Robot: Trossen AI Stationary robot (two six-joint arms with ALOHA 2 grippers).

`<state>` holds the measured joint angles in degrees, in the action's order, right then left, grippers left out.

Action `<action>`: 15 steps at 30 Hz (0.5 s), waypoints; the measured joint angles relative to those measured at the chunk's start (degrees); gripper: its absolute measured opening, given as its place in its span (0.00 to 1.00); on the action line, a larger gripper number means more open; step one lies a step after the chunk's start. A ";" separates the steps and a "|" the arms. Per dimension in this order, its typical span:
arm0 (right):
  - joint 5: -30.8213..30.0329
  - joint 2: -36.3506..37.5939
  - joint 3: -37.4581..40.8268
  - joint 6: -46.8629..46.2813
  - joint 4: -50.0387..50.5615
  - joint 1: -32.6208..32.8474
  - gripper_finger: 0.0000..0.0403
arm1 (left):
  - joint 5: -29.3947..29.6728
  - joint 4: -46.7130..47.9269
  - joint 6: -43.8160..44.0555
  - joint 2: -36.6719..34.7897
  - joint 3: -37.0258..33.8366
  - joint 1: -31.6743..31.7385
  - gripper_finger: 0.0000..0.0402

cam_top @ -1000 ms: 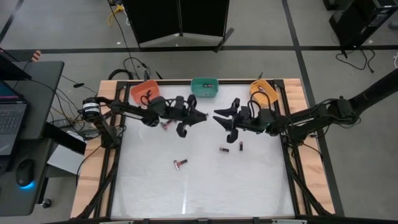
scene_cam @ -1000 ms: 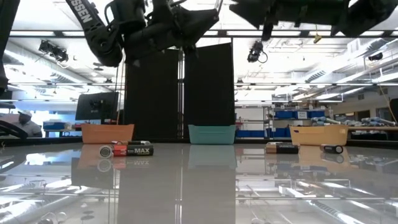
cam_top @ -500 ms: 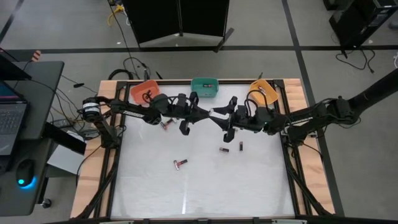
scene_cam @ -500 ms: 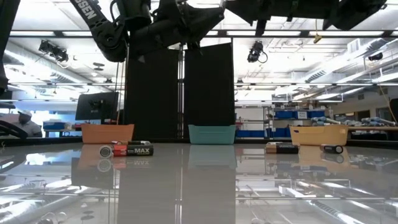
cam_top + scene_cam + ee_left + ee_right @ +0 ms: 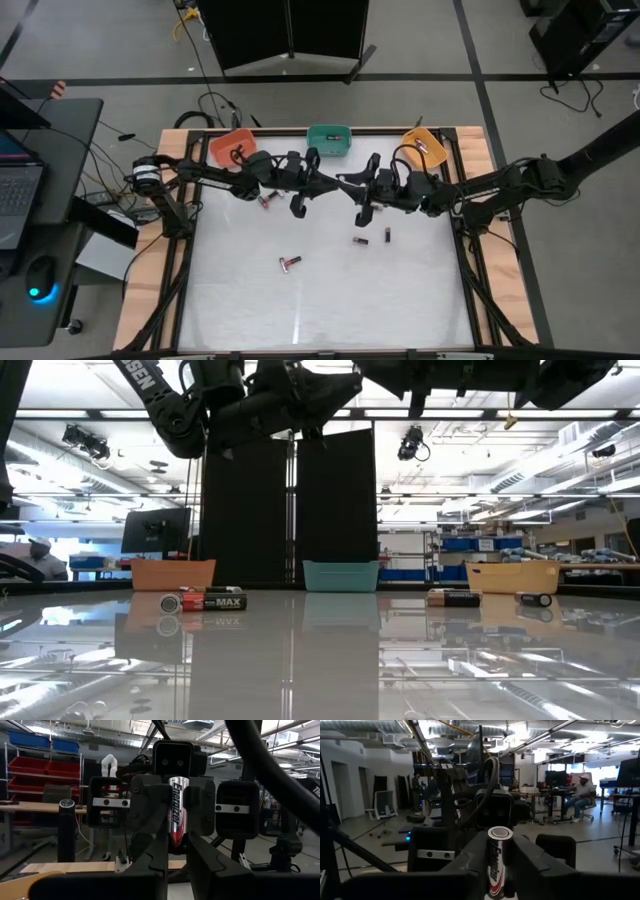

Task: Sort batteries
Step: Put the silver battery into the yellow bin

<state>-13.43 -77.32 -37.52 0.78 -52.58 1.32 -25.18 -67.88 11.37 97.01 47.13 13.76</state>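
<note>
Grippers meet tip to tip above the table's far middle, left gripper (image 5: 327, 185) and right gripper (image 5: 350, 188) both clamped on one Energizer battery (image 5: 176, 815). Loose batteries (image 5: 290, 263) lie on the table (image 5: 400, 300); orange bin (image 5: 232, 146), teal bin (image 5: 329, 140), yellow bin (image 5: 424, 145) line the far edge.

Glossy metallic battery (image 5: 176, 810); glossy reflective table (image 5: 320, 660).

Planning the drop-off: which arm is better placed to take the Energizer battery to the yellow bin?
Right, probably. The right gripper appears clamped on the battery, and the yellow bin sits beside that arm, farther from the left gripper.
</note>
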 joint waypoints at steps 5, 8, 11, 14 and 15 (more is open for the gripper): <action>0.00 0.00 0.02 0.73 0.00 0.04 0.16 | 0.01 0.33 -0.69 0.00 0.00 0.00 0.12; -0.16 0.00 0.02 0.88 0.19 0.02 0.16 | 0.02 0.99 -0.51 0.00 0.00 0.00 0.14; -1.35 -0.04 0.05 2.43 0.72 0.02 0.18 | 0.31 2.70 -0.38 -0.02 0.01 0.02 0.22; -2.61 0.17 0.01 3.49 -0.10 -0.19 0.17 | 1.20 5.95 -0.36 0.11 -0.02 0.02 0.30; -3.37 0.17 -0.02 3.86 -0.08 -0.30 0.17 | 1.88 6.59 -0.44 0.11 -0.04 0.02 0.32</action>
<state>-16.80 -77.14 -37.54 4.64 -52.66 1.03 -23.29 -61.28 10.92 97.12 47.09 13.78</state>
